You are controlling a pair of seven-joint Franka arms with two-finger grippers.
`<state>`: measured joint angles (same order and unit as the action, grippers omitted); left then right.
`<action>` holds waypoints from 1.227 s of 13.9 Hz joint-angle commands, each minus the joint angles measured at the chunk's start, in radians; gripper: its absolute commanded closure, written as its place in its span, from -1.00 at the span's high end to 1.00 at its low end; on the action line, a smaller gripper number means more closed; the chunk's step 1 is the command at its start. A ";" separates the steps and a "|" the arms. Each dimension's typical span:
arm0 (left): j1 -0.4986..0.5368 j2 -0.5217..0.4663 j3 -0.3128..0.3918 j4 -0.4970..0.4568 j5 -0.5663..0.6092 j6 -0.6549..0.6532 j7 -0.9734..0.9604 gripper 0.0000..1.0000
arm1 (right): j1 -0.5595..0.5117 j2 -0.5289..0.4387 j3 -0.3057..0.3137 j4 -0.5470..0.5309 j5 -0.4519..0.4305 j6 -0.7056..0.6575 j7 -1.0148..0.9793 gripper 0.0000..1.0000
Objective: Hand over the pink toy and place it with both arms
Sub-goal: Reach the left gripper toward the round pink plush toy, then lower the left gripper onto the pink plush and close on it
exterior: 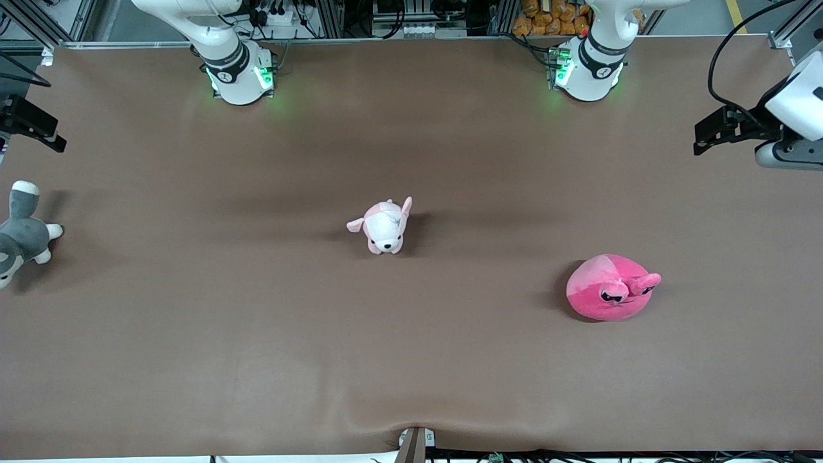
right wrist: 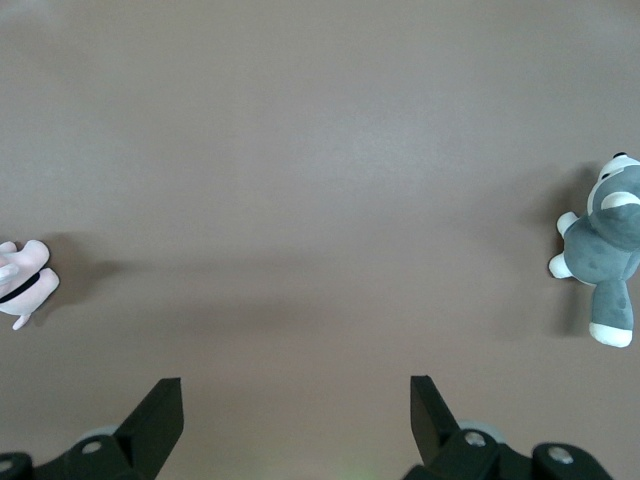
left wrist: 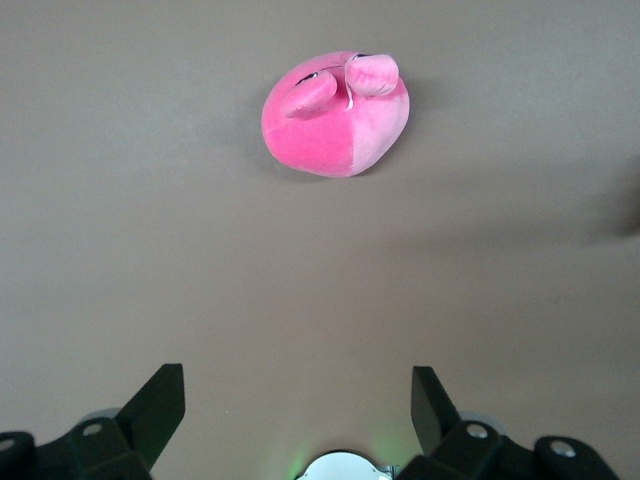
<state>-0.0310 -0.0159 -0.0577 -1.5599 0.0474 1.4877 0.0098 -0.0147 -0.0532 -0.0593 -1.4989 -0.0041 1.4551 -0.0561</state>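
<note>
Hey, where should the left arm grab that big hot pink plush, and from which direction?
Probably from straight above, closing the open left tool across the pink toy at its rounded body, clear of the protruding ears. It lies as a low soft dome on the table with nothing beside it, so a top pinch looks easiest.

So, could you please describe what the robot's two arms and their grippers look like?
Both arms are white with rounded shells and black rings at the joints; green lights glow at each base. The left gripper is black and angular, with a black cable looping above its white wrist. The right gripper is likewise black. In the wrist views, each shows two flat, wedge-shaped black fingers.
</note>
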 commanded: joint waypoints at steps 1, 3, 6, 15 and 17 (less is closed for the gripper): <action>-0.006 0.053 -0.004 0.021 0.006 -0.014 -0.101 1.00 | -0.024 0.010 0.012 0.023 0.019 -0.016 -0.008 1.00; -0.007 0.083 -0.004 0.024 0.003 -0.003 -0.247 1.00 | -0.025 0.010 0.012 0.023 0.019 -0.016 -0.008 1.00; -0.007 0.158 -0.004 0.056 -0.033 0.028 -0.451 1.00 | -0.025 0.012 0.012 0.023 0.019 -0.015 -0.008 1.00; 0.008 0.329 -0.001 0.046 -0.129 0.258 -1.166 1.00 | -0.019 0.033 0.013 0.028 0.019 -0.013 -0.010 1.00; 0.008 0.364 -0.002 0.041 -0.130 0.310 -1.321 1.00 | -0.019 0.033 0.013 0.028 0.019 -0.013 -0.011 1.00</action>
<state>-0.0252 0.3128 -0.0572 -1.5398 -0.0659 1.7678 -1.1823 -0.0151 -0.0317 -0.0576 -1.4988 -0.0026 1.4547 -0.0561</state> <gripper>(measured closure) 0.000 0.000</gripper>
